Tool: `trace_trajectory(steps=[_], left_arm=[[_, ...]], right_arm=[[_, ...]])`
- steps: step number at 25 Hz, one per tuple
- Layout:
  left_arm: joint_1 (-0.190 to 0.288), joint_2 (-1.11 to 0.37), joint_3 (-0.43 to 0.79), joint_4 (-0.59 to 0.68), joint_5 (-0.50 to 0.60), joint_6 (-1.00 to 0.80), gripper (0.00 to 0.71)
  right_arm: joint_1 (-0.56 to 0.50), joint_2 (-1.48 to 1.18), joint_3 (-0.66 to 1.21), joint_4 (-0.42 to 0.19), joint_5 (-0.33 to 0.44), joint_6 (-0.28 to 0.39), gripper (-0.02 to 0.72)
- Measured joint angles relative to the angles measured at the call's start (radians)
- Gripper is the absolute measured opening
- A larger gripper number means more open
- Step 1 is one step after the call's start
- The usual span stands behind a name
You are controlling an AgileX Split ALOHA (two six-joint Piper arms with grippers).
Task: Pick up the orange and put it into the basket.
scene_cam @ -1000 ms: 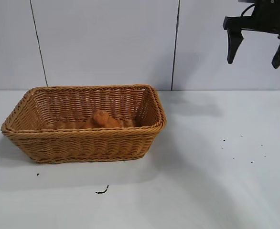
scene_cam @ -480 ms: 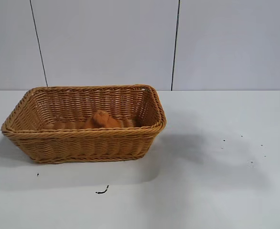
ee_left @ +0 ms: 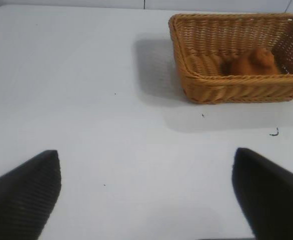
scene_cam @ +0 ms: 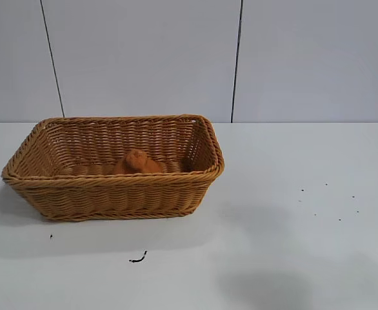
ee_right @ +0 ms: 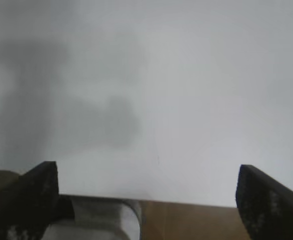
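You've got the white table [scene_cam: 292,258] filling the lower half of the exterior view. At centre left on it sits the large rectangular tan-brown woven wicker basket [scene_cam: 115,194], flaring sides, braided rim. Inside it, low against the near wall around the middle, rests the squat dull-orange fruit with a knobbly top [scene_cam: 137,162], the orange. Neither arm shows in that view. Your left gripper [ee_left: 146,197] hovers over bare table, fingers spread wide, basket in the upper right of its view. Your right gripper [ee_right: 146,200] is spread wide too, nothing between its fingers.
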Motion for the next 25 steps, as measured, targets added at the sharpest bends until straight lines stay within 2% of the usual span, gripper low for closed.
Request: trace_trajectory(steps=[6,12,25], left_arm=[[0.000,0.000,0.000,0.000,0.000,0.000,0.666],[0.000,0.000,0.000,0.000,0.000,0.000,0.666],[0.000,0.000,0.000,0.000,0.000,0.000,0.666]], right_arm=[[0.000,-0.300,0.064,0.000,-0.011,-0.015,0.658],[0.001,-0.473,0.065,0.000,-0.015,-0.017,0.658],[0.001,-0.511,0.065,0.000,-0.016,-0.017,0.658]])
